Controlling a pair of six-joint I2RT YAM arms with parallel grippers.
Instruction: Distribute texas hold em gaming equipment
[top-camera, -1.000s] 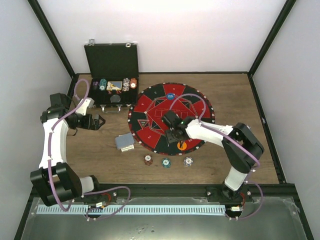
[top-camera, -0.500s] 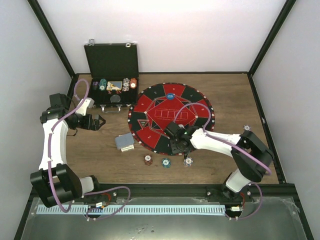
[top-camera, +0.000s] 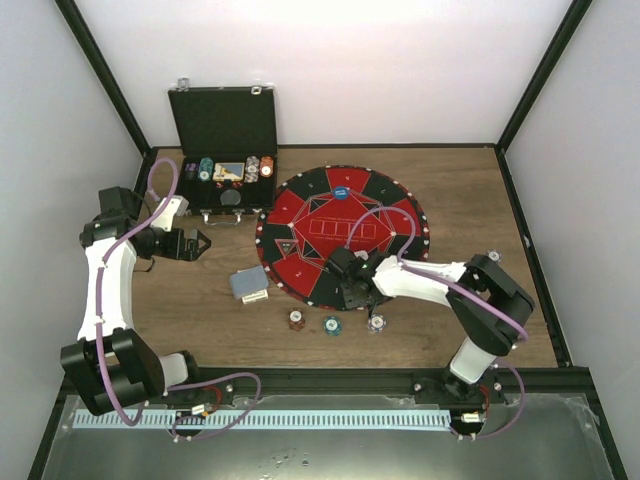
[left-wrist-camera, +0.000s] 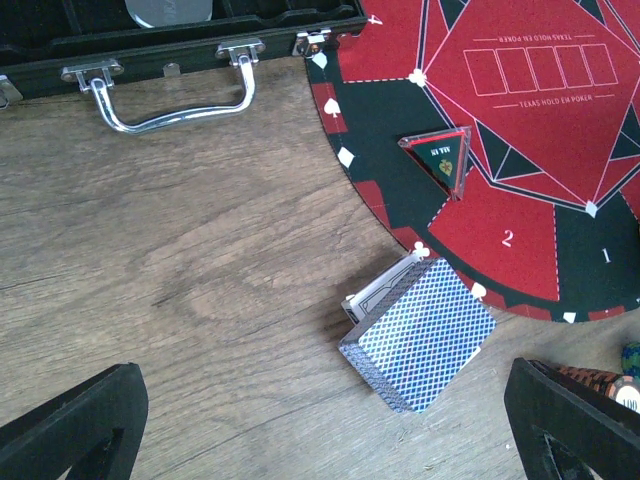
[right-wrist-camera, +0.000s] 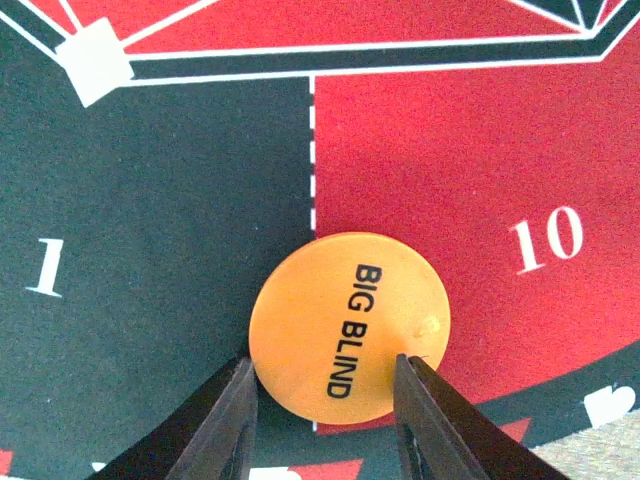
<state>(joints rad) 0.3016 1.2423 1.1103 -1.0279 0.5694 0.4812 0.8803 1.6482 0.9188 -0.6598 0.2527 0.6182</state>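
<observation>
An orange round button marked BIG BLIND (right-wrist-camera: 348, 328) lies flat on the mat's near rim. My right gripper (right-wrist-camera: 322, 400) hangs low over it, open, one finger (right-wrist-camera: 215, 425) at its left edge and the other (right-wrist-camera: 435, 420) overlapping its right part. In the top view the right gripper (top-camera: 355, 290) hides the button. A blue button (top-camera: 341, 192) sits on the mat's far side. A brown-red chip (top-camera: 297, 320) stack, a teal chip (top-camera: 332, 324) stack and a white chip (top-camera: 376, 323) stack stand on the table. The card deck (left-wrist-camera: 420, 335) lies left of the mat. My left gripper (top-camera: 200, 243) is open and empty, left of the deck.
The round red-and-black mat (top-camera: 300, 215) covers the table's middle, with a small triangular marker (left-wrist-camera: 440, 158) on it. The open black case (top-camera: 224, 120) stands at the back left with chip stacks (top-camera: 258, 168) in it; its metal handle (left-wrist-camera: 170, 100) faces the left gripper.
My right gripper moved toward the mat's near rim and came down over the orange button, which now is hidden in the top view. The left arm has not moved.
</observation>
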